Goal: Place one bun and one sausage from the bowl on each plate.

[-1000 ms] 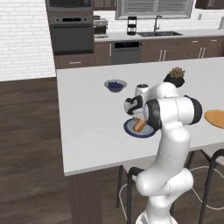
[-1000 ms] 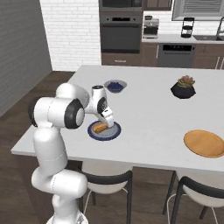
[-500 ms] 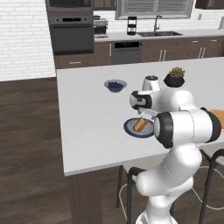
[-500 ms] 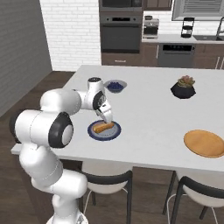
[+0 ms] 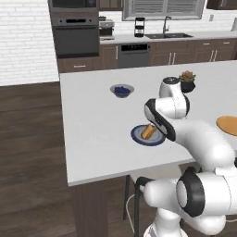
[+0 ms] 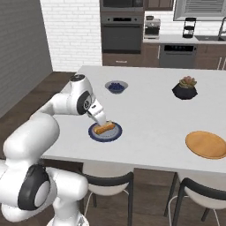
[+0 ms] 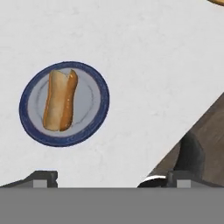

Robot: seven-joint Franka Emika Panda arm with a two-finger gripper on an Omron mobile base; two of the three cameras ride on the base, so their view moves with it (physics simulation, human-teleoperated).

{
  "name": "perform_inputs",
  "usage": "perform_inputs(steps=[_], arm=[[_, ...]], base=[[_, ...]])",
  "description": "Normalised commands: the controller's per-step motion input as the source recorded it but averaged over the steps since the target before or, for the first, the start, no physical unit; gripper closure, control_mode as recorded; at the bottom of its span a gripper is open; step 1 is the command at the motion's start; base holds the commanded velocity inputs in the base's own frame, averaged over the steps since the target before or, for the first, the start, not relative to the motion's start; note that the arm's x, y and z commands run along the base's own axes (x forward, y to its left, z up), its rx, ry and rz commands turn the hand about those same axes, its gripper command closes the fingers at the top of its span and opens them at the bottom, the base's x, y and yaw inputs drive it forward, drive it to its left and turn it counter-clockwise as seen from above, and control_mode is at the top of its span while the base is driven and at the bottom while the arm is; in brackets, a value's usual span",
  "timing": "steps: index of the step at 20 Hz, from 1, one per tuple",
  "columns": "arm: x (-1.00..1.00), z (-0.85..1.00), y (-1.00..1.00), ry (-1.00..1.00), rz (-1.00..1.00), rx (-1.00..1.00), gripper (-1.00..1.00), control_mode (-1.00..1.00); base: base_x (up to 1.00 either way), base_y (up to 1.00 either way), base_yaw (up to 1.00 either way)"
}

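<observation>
At the gripper [image 7: 111, 178]: released, with the two dark finger tips [image 7: 43, 177] set wide apart and nothing held between them. Hangs above the white counter [image 7: 153, 65], looking down on it, off to one side of the grey-blue plate [image 7: 103, 103] and not touching it.

On that plate, with its darker blue rim: one bun [image 7: 53, 103] and one sausage [image 7: 70, 94], lying lengthwise side by side and touching, the pale bun on the left of the hand view and the orange-brown sausage on its right. Both well inside the rim, near the plate's middle.

Seen from the right base view: the same plate [image 6: 93, 133] near the front edge of the counter, with the white hand just above its left part and partly covering it. Cannot tell from here how the fingers stand.

Further out, on the right side of the counter and well apart from the blue plate: the orange-tan plate [image 6: 206, 144], flat, with nothing on it, also close to the front edge. From the left base view, cut off by the right border [image 5: 227, 125].

Toward the back of the counter: a small grey-blue bowl of blueberries [image 6: 116, 86], beyond the blue plate, and a black pot with a succulent [image 6: 184, 89] further right.

Below the counter's front edge: dark stools [image 6: 106, 181] on a dark wood floor [image 5: 28, 139].
</observation>
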Motion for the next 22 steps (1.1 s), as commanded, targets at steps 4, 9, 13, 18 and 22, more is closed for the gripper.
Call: perform_inputs(steps=[4, 9, 13, 18, 22], arm=[[-0.50, 0.08, -0.05, -0.05, 0.05, -0.02, -1.00, 1.00], [0.00, 0.00, 0.00, 0.00, 0.00, 0.00, -1.00, 1.00], [0.00, 0.00, 0.00, 0.00, 0.00, 0.00, -1.00, 1.00], [0.00, 0.00, 0.00, 0.00, 0.00, 0.00, -1.00, 1.00], [0.00, 0.00, 0.00, 0.00, 0.00, 0.00, -1.00, 1.00]], base=[[-0.48, -0.48, 0.00], [-0.56, -1.00, 0.00], [0.00, -1.00, -0.02], [0.23, -1.00, -0.01], [0.32, -1.00, 0.00]])
